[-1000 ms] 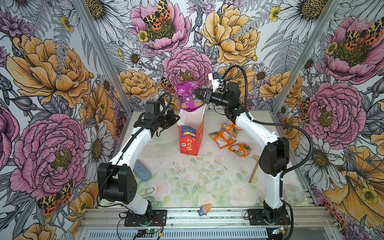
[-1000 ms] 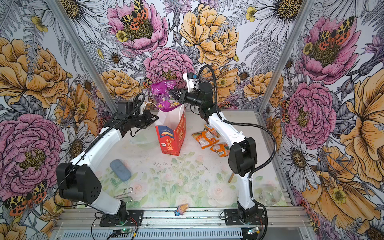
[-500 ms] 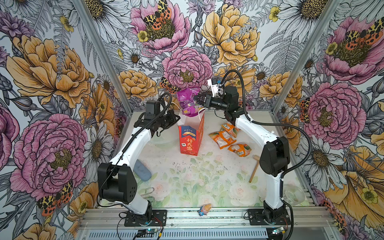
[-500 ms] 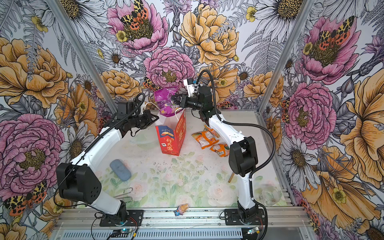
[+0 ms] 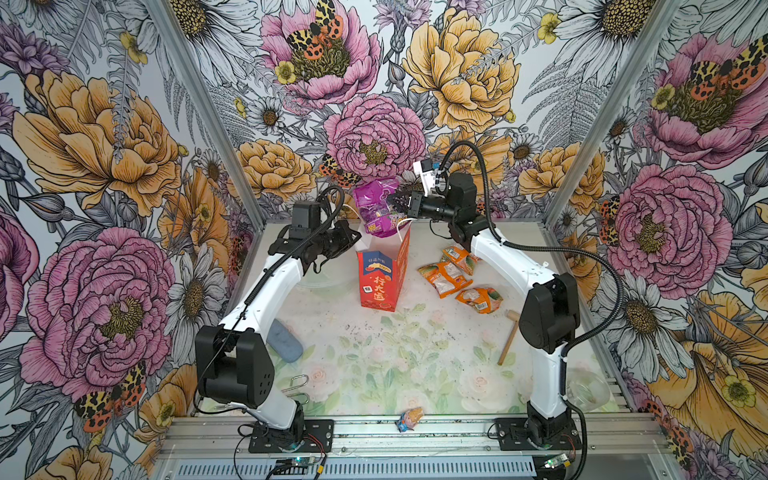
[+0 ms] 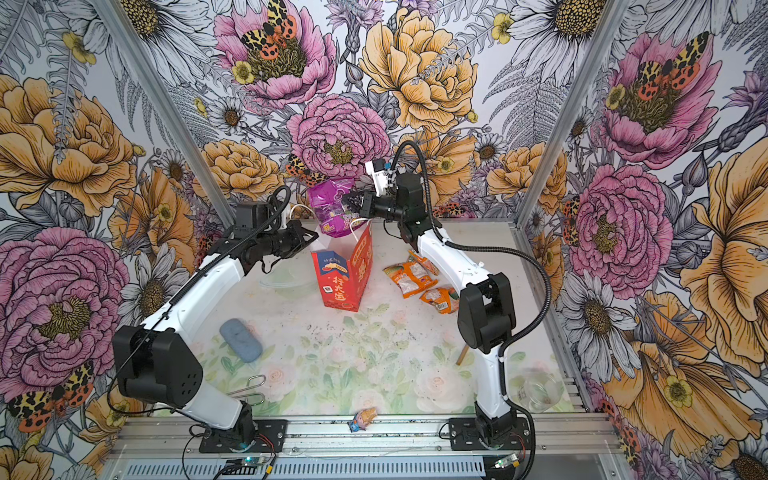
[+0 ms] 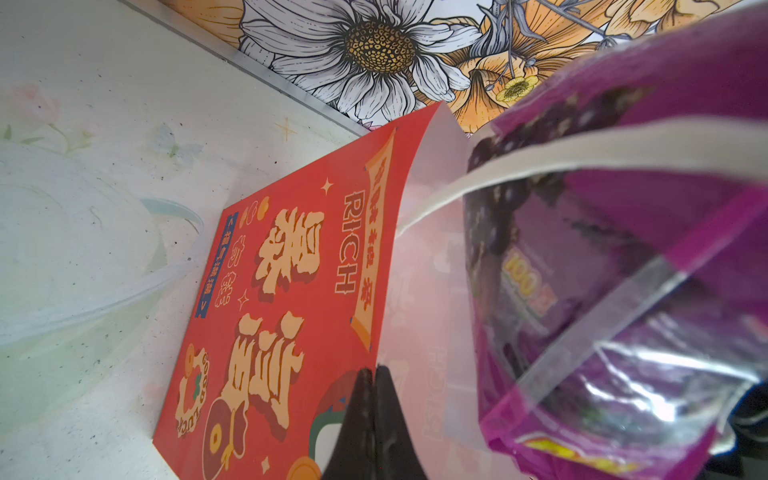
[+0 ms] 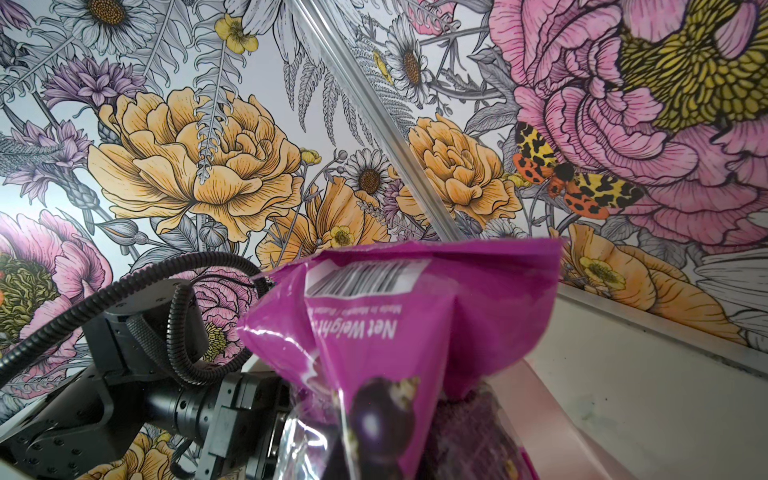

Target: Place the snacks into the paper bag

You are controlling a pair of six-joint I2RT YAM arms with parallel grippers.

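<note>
Two tight grips: left claw (image 5: 357, 238) on rim of paper bag (image 5: 376, 286), right claw (image 5: 397, 203) on purple packet (image 5: 373, 208) at open mouth.

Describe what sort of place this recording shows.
Probably a staged robot test cell, not a home: two arms bolted to an aluminium rail, flower-printed wall panels boxing in a tabletop.

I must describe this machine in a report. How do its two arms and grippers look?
The left arm and right arm have smooth white shells and boxy black joints. A ribbed black hose hangs along the right one; a thin black cable follows the left. The left gripper and right gripper are black. A white camera block sits on the right wrist.
</note>
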